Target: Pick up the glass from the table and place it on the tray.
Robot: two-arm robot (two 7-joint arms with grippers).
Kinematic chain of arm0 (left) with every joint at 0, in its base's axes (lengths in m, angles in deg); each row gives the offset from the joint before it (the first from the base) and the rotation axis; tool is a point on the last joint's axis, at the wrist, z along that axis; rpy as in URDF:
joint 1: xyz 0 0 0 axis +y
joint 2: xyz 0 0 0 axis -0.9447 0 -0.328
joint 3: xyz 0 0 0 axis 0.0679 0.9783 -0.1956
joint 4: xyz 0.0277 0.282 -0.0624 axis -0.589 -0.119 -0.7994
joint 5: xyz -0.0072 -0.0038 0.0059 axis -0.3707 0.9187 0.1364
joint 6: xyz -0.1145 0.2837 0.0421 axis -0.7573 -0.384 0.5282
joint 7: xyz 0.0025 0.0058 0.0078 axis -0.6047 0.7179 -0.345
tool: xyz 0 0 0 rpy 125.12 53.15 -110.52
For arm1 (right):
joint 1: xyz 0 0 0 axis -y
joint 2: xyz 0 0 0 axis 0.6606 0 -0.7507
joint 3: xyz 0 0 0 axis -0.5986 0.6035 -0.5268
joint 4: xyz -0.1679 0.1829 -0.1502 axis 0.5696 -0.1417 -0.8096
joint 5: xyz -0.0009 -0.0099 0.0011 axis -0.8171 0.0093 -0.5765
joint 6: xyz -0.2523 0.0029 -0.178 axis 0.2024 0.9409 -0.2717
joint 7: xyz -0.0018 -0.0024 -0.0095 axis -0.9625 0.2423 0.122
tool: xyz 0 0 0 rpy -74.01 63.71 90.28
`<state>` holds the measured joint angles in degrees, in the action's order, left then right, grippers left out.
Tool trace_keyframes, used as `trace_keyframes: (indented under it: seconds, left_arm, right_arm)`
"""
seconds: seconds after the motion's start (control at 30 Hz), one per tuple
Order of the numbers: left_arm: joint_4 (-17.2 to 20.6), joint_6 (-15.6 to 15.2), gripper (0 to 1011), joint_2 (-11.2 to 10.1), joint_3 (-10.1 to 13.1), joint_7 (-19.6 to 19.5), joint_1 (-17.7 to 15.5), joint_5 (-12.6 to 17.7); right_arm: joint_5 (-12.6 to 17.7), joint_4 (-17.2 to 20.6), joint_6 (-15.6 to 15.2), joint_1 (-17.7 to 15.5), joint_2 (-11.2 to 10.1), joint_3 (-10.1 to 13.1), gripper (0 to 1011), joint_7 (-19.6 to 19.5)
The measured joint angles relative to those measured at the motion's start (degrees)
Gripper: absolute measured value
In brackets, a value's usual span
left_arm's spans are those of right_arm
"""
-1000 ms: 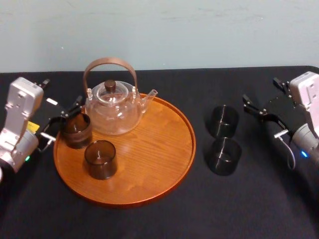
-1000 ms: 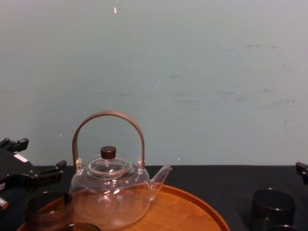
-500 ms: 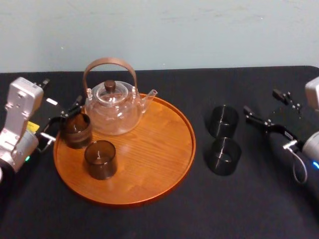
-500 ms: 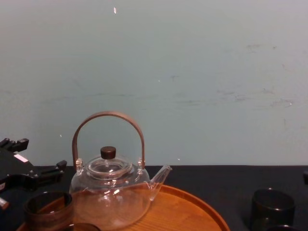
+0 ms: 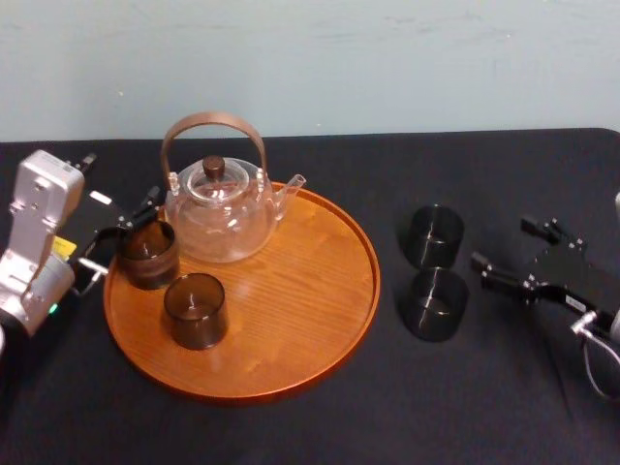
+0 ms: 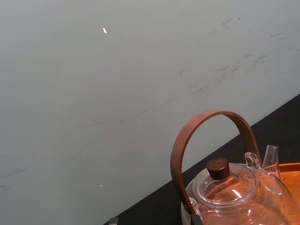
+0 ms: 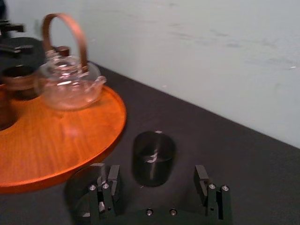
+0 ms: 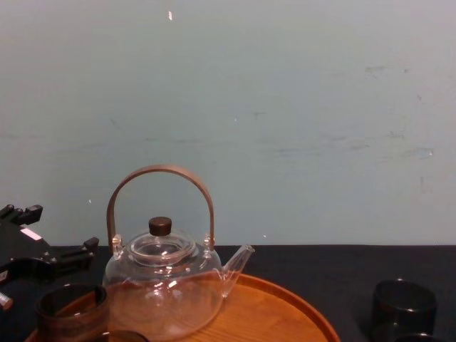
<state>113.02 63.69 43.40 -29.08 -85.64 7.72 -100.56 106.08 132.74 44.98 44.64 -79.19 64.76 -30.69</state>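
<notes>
Fingers [image 7: 108, 180] of right gripper [image 5: 500, 242] spread wide, straddling line to dark cylindrical glass [image 7: 153, 157] on black tabletop [image 5: 291, 436], apparently for grasp; left gripper [image 5: 121, 232] idle at left rim of round orange-brown wooden tray [image 5: 291, 373].

The tray [image 5: 291, 325] is large, round and orange-brown, made of wood with a low raised rim, and it lies flat on the black bench [image 5: 387, 426]. Two dark smoky glasses stand upright on the bench to its right, clear of the rim. The far glass [image 5: 433, 234] is just behind the near glass [image 5: 436, 303]. Two similar ones stand upright on the tray's left side, the rear glass [image 5: 147, 254] and the front glass [image 5: 196, 310].
</notes>
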Motion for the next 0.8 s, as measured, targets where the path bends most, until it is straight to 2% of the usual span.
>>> trace_keyframes:
  seconds: [0.37, 0.53, 0.8]
  left_arm:
    - [0.0, 0.0, 1001, 0.0, 0.0, 0.0, 0.0, 0.0]
    - [0.0, 0.0, 1001, 0.0, 0.0, 0.0, 0.0, 0.0]
    - [0.0, 0.0, 1001, 0.0, 0.0, 0.0, 0.0, 0.0]
  right_arm:
    - [-0.55, -0.38, 1.08, -1.43, -3.11, -0.19, 1002, 8.79]
    - [-1.58, -1.55, 0.89, -0.93, -3.13, -0.71, 1002, 11.12]
    - [-3.25, -3.29, -0.66, 0.17, -2.1, -1.46, 1002, 12.47]
